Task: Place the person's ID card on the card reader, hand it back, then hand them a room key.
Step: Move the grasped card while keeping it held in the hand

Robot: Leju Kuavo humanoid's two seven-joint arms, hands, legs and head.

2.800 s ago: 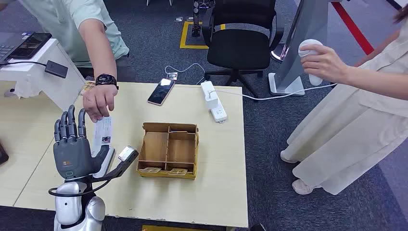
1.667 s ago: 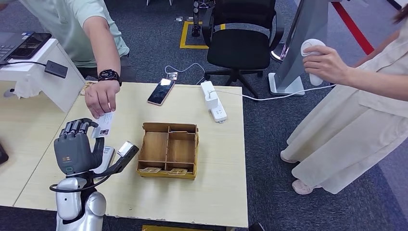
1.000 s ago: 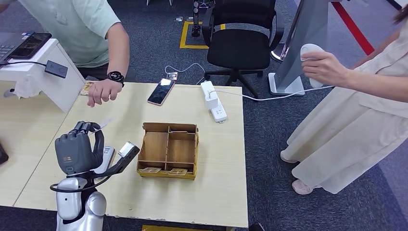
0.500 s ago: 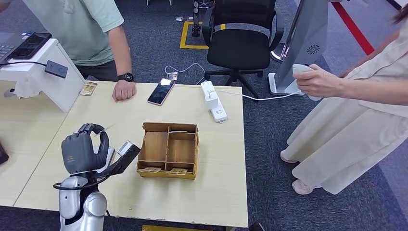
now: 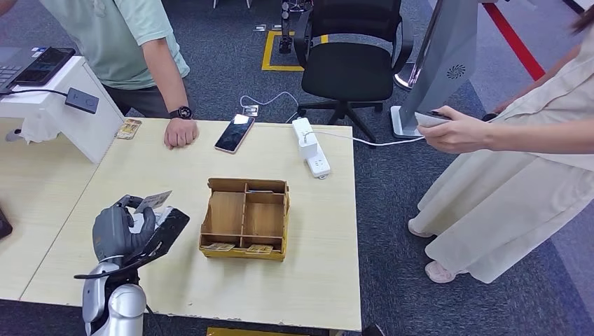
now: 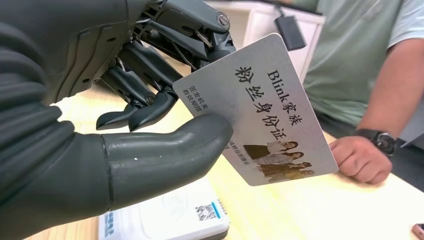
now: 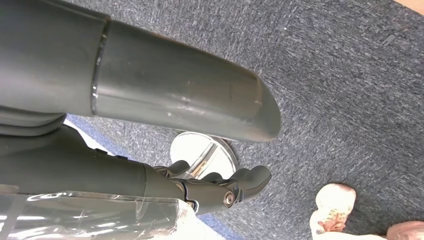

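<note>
- ID card (image 6: 260,112): pinched between thumb and fingers of left hand (image 5: 122,227), above card reader (image 6: 165,222), at 9 o'clock from wooden tray (image 5: 246,218).
- Right hand (image 7: 165,135): empty, fingers apart, over carpet.
- Person's fist (image 5: 180,132): rests on table (image 5: 308,280) edge at 12 o'clock.

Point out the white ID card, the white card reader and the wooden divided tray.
White ID card (image 6: 260,107): left wrist view, middle of its printed face.
White card reader (image 6: 170,220): left wrist view, its top surface.
Wooden divided tray (image 5: 208,220): head view, its left wall.
</note>
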